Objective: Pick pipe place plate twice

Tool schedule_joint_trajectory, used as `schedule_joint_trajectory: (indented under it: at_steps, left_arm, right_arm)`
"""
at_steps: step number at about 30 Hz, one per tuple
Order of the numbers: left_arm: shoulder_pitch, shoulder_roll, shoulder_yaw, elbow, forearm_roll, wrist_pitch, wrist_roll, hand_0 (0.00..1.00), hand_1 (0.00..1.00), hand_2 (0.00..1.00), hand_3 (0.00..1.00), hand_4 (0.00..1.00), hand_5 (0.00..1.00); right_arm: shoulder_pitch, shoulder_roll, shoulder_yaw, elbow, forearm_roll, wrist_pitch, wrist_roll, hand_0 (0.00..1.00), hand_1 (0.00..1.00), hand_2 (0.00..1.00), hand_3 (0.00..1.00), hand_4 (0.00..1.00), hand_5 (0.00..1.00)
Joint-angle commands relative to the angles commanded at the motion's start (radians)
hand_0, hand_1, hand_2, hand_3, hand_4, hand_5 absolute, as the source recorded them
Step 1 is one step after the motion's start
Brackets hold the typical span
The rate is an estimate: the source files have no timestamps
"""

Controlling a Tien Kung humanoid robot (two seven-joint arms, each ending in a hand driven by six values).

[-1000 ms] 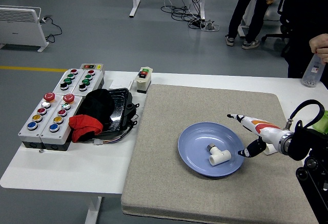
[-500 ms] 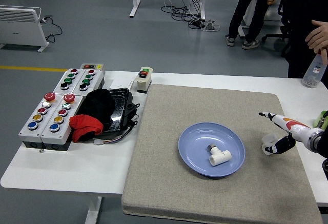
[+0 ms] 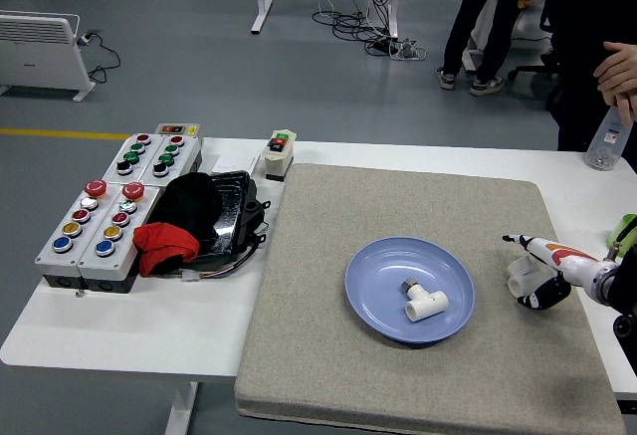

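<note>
A blue plate lies on the grey mat, with one white pipe fitting lying in it right of centre. A second white pipe fitting stands on the mat to the right of the plate. My right hand reaches in from the right edge, its fingers spread. That second fitting sits between the white-and-orange fingers behind it and the black thumb in front. I cannot tell whether they touch it. The left arm is out of sight.
The grey mat covers the table's right part. To its left are button boxes, a black tray with black and red cloth and a small switch box. A person's hand hovers over a clear bottle at the far right.
My right hand drew away from the plate to the right, leaving one fitting in it, then came down around the second fitting on the mat.
</note>
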Motion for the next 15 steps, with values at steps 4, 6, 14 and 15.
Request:
schedule_joint_trajectory:
  at_steps: [4, 6, 14, 15]
  left_arm:
    - [0.0, 0.001, 0.001, 0.0, -0.001, 0.0, 0.0, 0.625, 0.588, 0.543, 0.576, 0.202, 0.998]
    - [0.0, 0.001, 0.002, 0.0, -0.003, 0.0, -0.001, 0.625, 0.588, 0.543, 0.576, 0.202, 0.998]
    - [0.0, 0.0, 0.001, 0.0, -0.001, 0.0, 0.0, 0.625, 0.588, 0.542, 0.576, 0.203, 0.998]
    - [-0.001, 0.0, 0.001, 0.0, -0.001, 0.0, 0.0, 0.625, 0.588, 0.542, 0.576, 0.203, 0.998]
  right_arm:
    - [0.012, -0.004, -0.003, -0.022, 0.0, 0.016, -0.006, 0.805, 0.791, 0.817, 0.846, 0.61, 0.066]
    - [0.015, -0.006, 0.003, -0.036, 0.0, 0.037, -0.006, 0.805, 0.791, 0.817, 0.846, 0.61, 0.066]
    - [0.01, -0.01, 0.011, -0.053, 0.0, 0.017, 0.0, 0.485, 0.568, 0.608, 0.717, 0.526, 0.024]
    - [0.009, -0.01, 0.011, -0.05, 0.0, 0.011, 0.001, 0.485, 0.568, 0.608, 0.717, 0.526, 0.024]
